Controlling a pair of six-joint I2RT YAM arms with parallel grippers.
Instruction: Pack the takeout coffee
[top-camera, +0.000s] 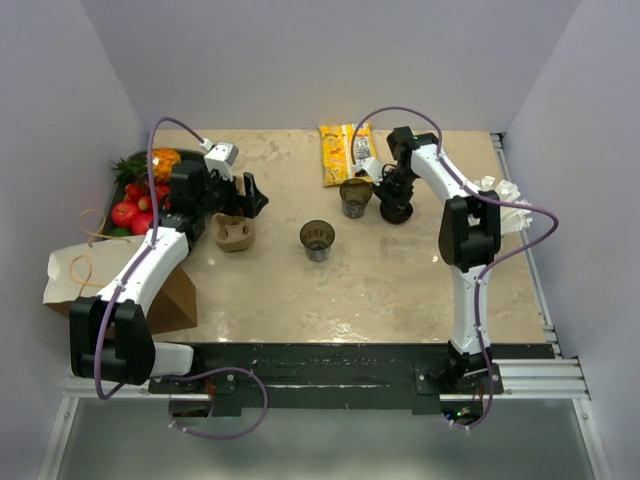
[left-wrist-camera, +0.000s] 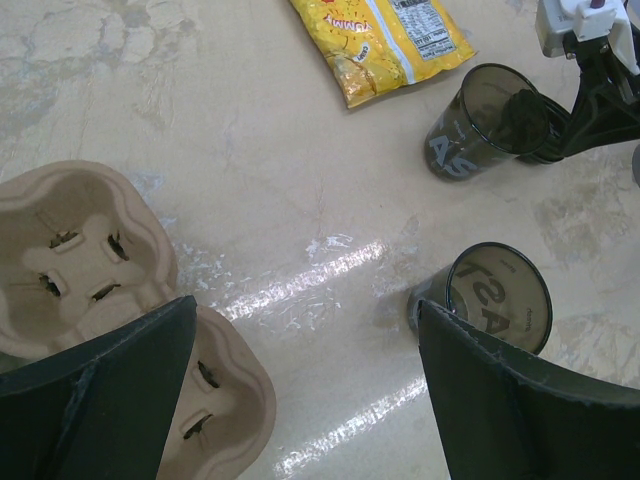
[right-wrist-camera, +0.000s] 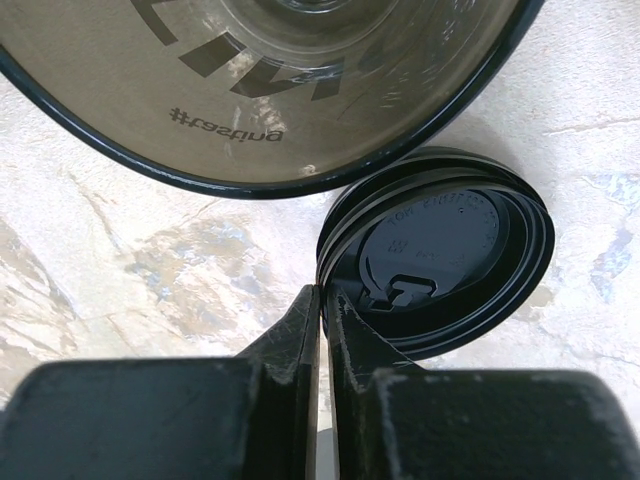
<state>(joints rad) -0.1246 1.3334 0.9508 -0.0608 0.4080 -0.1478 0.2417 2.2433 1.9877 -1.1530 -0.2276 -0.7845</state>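
Two dark translucent takeout cups stand open on the table: one in the middle (top-camera: 318, 240) (left-wrist-camera: 495, 295), one farther back (top-camera: 355, 197) (left-wrist-camera: 475, 125) (right-wrist-camera: 280, 90). A black lid (right-wrist-camera: 440, 250) (left-wrist-camera: 530, 120) sits just beside the far cup. My right gripper (top-camera: 385, 190) (right-wrist-camera: 322, 295) is shut on that lid's rim, which is pinched between the fingertips. A tan pulp cup carrier (top-camera: 234, 232) (left-wrist-camera: 80, 260) lies at the left with its wells bare. My left gripper (top-camera: 250, 195) (left-wrist-camera: 305, 400) hangs open just above and right of the carrier, holding nothing.
A yellow snack bag (top-camera: 342, 152) (left-wrist-camera: 385, 40) lies at the back behind the far cup. A brown paper bag (top-camera: 120, 285) lies at the front left, with a tray of fruit (top-camera: 140, 195) behind it. Crumpled white material (top-camera: 505, 195) sits at the right edge.
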